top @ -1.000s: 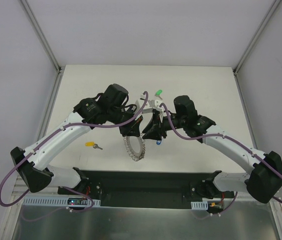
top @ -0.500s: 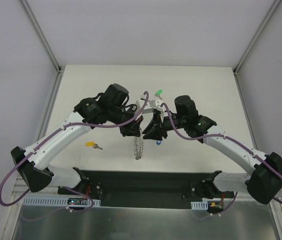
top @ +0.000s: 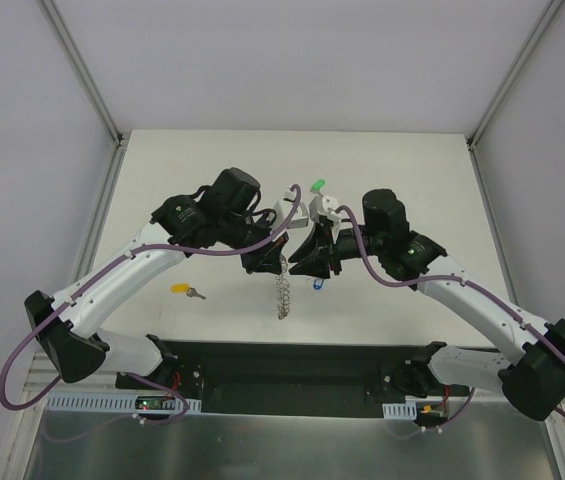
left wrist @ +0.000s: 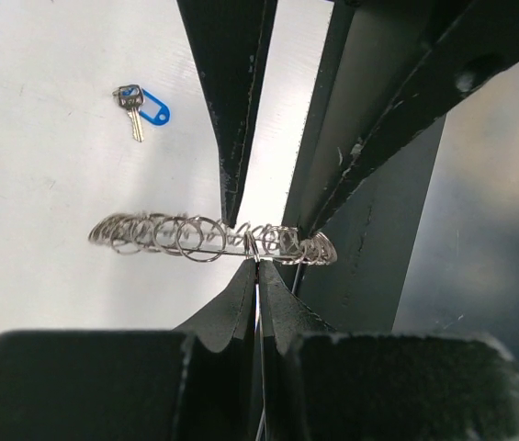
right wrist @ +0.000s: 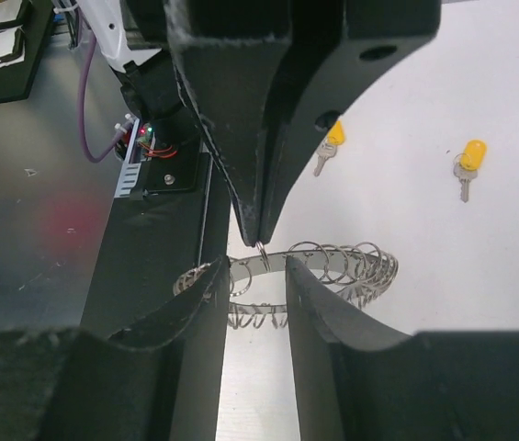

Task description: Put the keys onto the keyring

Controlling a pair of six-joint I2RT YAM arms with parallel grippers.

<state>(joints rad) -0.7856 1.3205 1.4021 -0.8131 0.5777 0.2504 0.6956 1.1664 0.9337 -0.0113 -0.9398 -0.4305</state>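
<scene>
The keyring (top: 282,292) hangs edge-on from my left gripper (top: 274,265), above the table. In the left wrist view the left gripper (left wrist: 258,265) is shut on one small wire loop of the keyring (left wrist: 167,236). My right gripper (top: 307,268) is close beside it on the right. In the right wrist view the right gripper (right wrist: 257,280) is open, its fingers on either side of a stretch of the keyring (right wrist: 351,266). A blue key (left wrist: 144,106) lies on the table, held by nothing. It shows under the right gripper as the blue key (top: 319,285).
A yellow key (top: 184,290) lies left of the grippers and a green key (top: 318,185) lies behind them. The right wrist view shows one yellow key (right wrist: 468,156) and a second (right wrist: 332,138) partly behind the left gripper. A black base plate (top: 292,360) runs along the near edge.
The hanging keyring has turned from face-on to edge-on in the top view. The right arm has shifted a little to the right. The left gripper has stayed shut on the ring.
</scene>
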